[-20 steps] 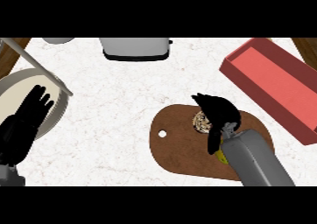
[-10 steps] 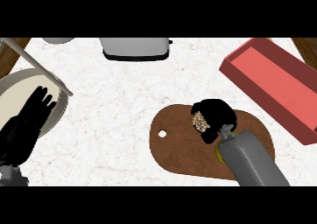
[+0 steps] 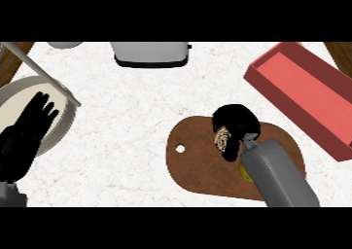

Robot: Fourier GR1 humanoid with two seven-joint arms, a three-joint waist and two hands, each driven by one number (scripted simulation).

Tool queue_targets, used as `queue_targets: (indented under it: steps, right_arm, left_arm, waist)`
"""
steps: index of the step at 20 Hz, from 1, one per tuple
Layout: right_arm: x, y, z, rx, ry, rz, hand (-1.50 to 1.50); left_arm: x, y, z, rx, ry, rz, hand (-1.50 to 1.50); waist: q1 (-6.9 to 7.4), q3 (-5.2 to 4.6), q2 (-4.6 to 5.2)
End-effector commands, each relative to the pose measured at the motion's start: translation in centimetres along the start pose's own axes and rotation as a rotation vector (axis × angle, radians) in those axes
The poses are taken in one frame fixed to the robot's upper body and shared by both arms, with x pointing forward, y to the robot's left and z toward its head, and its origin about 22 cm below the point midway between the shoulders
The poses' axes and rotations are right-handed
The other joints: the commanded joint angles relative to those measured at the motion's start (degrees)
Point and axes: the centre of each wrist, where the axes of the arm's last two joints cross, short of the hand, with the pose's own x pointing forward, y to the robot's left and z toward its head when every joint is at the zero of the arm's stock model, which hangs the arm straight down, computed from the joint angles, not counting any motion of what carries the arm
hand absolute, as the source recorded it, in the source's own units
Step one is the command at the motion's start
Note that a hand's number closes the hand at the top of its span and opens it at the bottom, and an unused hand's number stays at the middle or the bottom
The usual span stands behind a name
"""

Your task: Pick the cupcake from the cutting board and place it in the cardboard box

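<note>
On the cutting board (image 3: 200, 165), the right hand (image 3: 236, 121) is curling its fingers around the cupcake (image 3: 222, 138), gripping it. Lifting toward the cardboard box (image 3: 308, 97), right of the board, seems next. The left hand (image 3: 28, 131) is resting open, far left.

Looking down on a kitchen here; white speckled stone tabletop (image 3: 136, 121) underneath; brown wooden cutting board (image 3: 200, 163) with a hanging hole laid out on it; silver toaster-like appliance (image 3: 151, 53) at the far edge; pale round plate (image 3: 7, 104) off to the left; wood trim in the corners.
</note>
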Motion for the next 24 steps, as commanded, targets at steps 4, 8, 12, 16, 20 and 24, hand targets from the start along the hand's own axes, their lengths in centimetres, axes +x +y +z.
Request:
queue_targets:
  steps: [4,8,12,16,20,24]
  right_arm:
    - [-3.5,-1.1,-1.8,-0.046,0.072,-0.033,1.5]
    - [-1.6,-1.7,-2.9,-0.074,0.071,-0.03,1.5]
    - [-1.7,-2.5,-1.1,-0.182,0.107,-0.017,1.5]
    - [0.2,-6.5,1.1,-0.323,0.044,-0.006,1.5]
    - [2.0,-8.3,5.0,-0.45,-0.032,0.011,1.5]
    - [3.1,-12.5,9.2,-0.627,-0.006,-0.032,1.5]
  left_arm:
    - [1.4,0.1,1.0,-0.005,0.003,-0.014,0.0]
    - [0.2,-1.8,-0.1,0.006,-0.02,-0.005,0.0]
    - [-0.9,-1.3,0.5,0.002,-0.002,0.014,0.0]
    - [-0.5,0.0,0.0,-0.001,-0.001,-0.018,0.0]
    - [-0.4,1.1,0.5,0.034,0.015,0.003,0.0]
    - [-1.7,1.6,-0.4,0.026,-0.003,0.002,0.0]
  waist:
    - [0.11,0.01,0.0]
    - [0.07,0.0,0.01]
    - [-0.23,-0.01,-0.11]
    - [-0.59,-0.03,-0.22]
    - [-1.03,-0.03,-0.53]
    - [-1.5,-0.09,-0.48]
